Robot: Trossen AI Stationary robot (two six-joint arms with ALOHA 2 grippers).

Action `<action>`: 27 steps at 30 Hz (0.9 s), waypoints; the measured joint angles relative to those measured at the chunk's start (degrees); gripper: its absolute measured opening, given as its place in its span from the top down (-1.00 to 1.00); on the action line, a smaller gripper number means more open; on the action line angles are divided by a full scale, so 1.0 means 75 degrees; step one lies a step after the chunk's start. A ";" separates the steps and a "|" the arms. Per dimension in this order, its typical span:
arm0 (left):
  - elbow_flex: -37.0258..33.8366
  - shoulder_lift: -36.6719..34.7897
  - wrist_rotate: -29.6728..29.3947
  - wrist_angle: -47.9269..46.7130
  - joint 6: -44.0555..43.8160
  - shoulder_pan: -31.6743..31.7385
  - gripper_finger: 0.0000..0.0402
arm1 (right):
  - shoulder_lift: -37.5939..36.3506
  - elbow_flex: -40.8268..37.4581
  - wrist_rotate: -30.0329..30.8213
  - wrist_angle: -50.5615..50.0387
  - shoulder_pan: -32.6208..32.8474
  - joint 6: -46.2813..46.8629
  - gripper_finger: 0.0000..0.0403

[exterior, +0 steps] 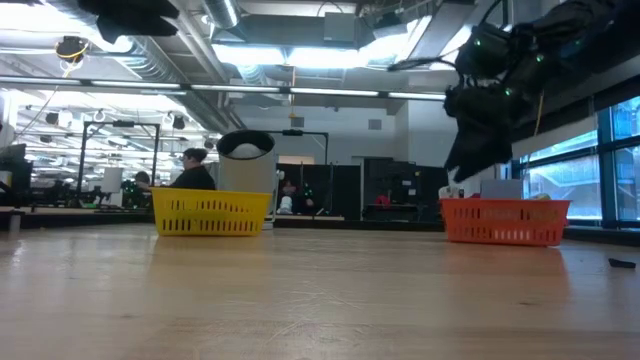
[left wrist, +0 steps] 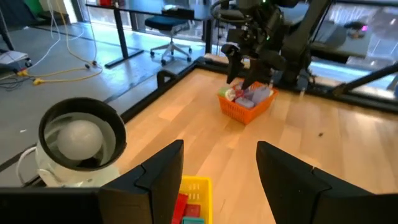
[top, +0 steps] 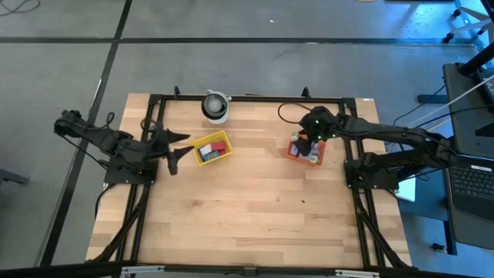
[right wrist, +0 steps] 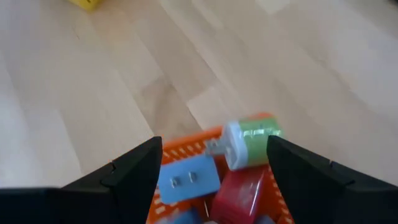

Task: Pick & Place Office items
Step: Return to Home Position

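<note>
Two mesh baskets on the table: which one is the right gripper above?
The orange basket, on the table's right side. The right gripper hangs open above it, over the items inside. The yellow basket sits near the left gripper instead.

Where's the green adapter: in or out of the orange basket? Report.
In: the green adapter lies atop other items inside the orange basket, below the open right hand.

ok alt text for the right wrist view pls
The right hand, dark fingers open, hangs over an orange mesh basket holding a green-and-white charger adapter, a blue plug block and a red block. Beyond lies the pale wooden table.
</note>
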 joint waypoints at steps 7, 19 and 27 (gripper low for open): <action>0.0000 -0.0802 -0.0083 0.0025 0.0189 -0.0003 0.01 | -0.0071 0.1140 -0.0257 -0.0684 0.0048 -0.0345 -0.44; 0.0000 -0.1967 -0.0238 0.0255 0.0994 -0.0009 0.01 | -0.1380 0.3336 -0.2745 -0.0172 0.0629 -0.1311 -0.21; -0.1002 -0.2218 0.1067 0.2811 0.3345 -0.0009 0.01 | -0.3793 0.3407 -0.1722 -0.0594 0.1409 -0.1674 -0.12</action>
